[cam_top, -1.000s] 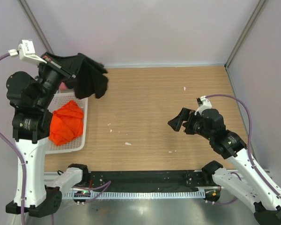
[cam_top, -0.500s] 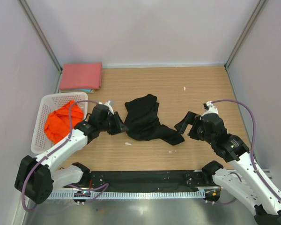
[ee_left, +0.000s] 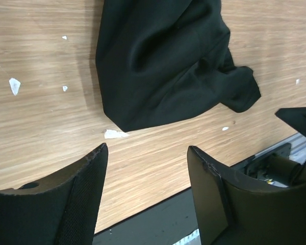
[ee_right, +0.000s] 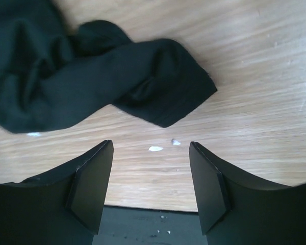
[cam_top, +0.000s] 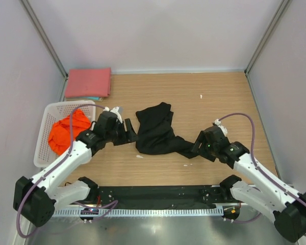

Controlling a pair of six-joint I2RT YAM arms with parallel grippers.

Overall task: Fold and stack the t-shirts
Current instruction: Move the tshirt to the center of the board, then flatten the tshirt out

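The black t-shirt [cam_top: 155, 130] lay crumpled on the table [cam_top: 219, 102] between both arms. The left end effector [cam_top: 128, 137] and right end effector [cam_top: 196, 145] stood open beside it, holding nothing. The orange t-shirt [cam_top: 66, 133] sat in the basket [cam_top: 43, 155]; the red t-shirt [cam_top: 88, 82] lay folded behind it.

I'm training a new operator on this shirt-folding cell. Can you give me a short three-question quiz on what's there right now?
1. True or false: the black t-shirt lies neatly folded.
2. Where is the orange t-shirt? A on the bare wood; B in the white basket; C under the black t-shirt.
3. Fill in: the folded pinkish-red t-shirt lies at the table's far ___ corner.
Key: 1 false, it is crumpled; 2 B; 3 left.
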